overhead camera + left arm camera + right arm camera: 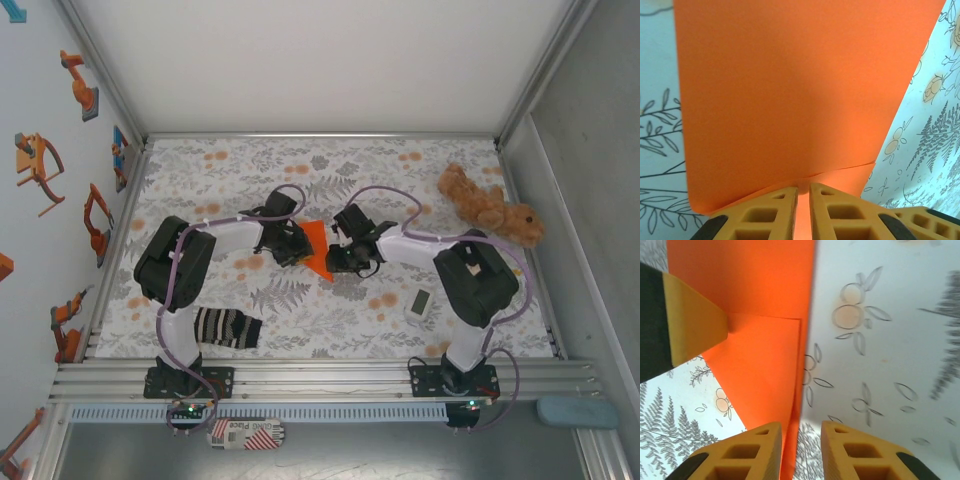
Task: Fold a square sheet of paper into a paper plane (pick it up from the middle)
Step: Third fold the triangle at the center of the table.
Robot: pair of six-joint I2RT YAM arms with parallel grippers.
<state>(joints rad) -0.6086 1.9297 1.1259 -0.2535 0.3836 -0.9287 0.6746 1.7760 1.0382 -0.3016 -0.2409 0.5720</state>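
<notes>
Honestly, looks like mid-fold, nowhere near done. Found the thin bright orange square sheet of paper (316,250) over the middle of the floral-print tablecloth (400,170), right between the two arms, already creased smaller, with a second layer lapping over the first in both wrist views. Hard to say whether lying on the cloth or lifted a touch. Checked the left gripper (803,190) first: pinched nearly shut on the paper's near edge, just a sliver of orange between the yellow fingers. Spotted one of those fingertips (695,322) from the right wrist too, pressing on the sheet beside a folded corner. Then the right gripper (801,426): jaws narrowly apart, tablecloth visible through the gap, the paper's straight edge running down against the inner face of one finger, so reading that as loose, not clamped. Next up, probably: hold firm with the left, bring the right onto the free flap, fold toward the centre and press flat. Needs a gentle, square approach, otherwise easy to crumple or skew such thin paper. No trouble from the striped black-and-white sock (227,327) or the brown plush toy (490,205), both well apart.
</notes>
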